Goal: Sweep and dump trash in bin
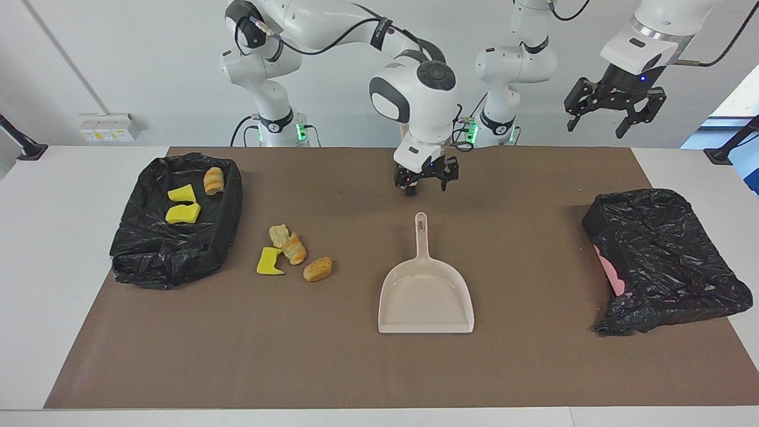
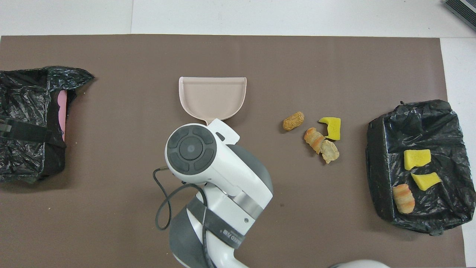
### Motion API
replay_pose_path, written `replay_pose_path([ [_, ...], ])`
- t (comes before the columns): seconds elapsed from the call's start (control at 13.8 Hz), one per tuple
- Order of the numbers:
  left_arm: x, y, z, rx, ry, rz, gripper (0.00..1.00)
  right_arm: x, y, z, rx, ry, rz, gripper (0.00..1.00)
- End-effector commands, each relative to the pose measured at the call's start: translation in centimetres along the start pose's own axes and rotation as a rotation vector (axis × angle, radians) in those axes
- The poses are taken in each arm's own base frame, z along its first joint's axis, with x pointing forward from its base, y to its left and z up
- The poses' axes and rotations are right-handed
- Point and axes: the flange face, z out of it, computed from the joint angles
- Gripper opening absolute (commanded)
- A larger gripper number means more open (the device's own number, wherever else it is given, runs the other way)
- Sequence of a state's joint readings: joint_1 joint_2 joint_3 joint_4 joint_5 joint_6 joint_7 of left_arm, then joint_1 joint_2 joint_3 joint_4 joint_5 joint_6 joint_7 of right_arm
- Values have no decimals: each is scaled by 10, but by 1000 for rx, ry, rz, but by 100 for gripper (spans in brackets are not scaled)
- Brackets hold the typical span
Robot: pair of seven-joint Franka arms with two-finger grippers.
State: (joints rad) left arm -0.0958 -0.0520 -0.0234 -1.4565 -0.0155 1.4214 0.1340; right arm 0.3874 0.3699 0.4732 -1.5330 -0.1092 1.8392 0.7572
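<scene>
Over the dustpan handle: right gripper (image 1: 425, 185), reaching in from the right arm's base, hangs just above the counter (image 1: 533, 367) with its fingers parted wide and nothing between them.
Step in hand: by my judgement, taking hold of the dustpan (image 1: 426, 296) by its handle; the gripper sits at the handle's tip, on the side nearer to the robots.
Doing it well: come straight down with the jaws astride the thin handle, below its hanging hole, and close squarely so the pan cannot swivel. Keep the pan's flat lip on the counter once held.
Dustpan: beige, lying flat and empty, its open mouth pointing away from the robots.
Loose trash (image 1: 290, 254): four scraps lie on the counter between the dustpan and the bin, toward the right arm's end; one yellow sponge piece and three bread-like chunks, two of them touching.
Bin (image 1: 136, 261): black-lined tray at the right arm's end, already holding two yellow sponge pieces and one bread-like chunk.
Left gripper (image 1: 614, 107): waits raised in the air near the black bag (image 1: 664, 261), its fingers spread wide and empty.
Black bag: crumpled at the left arm's end, something pink showing at its edge.
Brush: none visible.
</scene>
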Motion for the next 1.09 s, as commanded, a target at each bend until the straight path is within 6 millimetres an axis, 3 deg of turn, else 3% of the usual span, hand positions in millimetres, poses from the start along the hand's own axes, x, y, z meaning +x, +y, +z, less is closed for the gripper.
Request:
replay_pose_path([
  [0.0,-6,2,-3,11,-6,4,100,-49,2,12,-27,-55,-53,100],
  [0.22,-6,4,-3,11,-5,7,100,-104,11,35,13,-152,-73,100],
  [0.36,0,13,-4,6,26,27,100,-148,17,61,16,-138,-82,100],
  [0.58,10,38,6,3,29,85,100,-203,3,94,36,-154,-92,100],
  [0.72,20,59,20,2,51,120,100,-220,10,116,31,-131,-78,100],
  [0.94,39,103,61,-3,71,192,100,-250,15,125,35,-145,-80,100],
  [1.01,46,116,73,-7,70,205,100,-251,17,127,43,-143,-73,100],
])
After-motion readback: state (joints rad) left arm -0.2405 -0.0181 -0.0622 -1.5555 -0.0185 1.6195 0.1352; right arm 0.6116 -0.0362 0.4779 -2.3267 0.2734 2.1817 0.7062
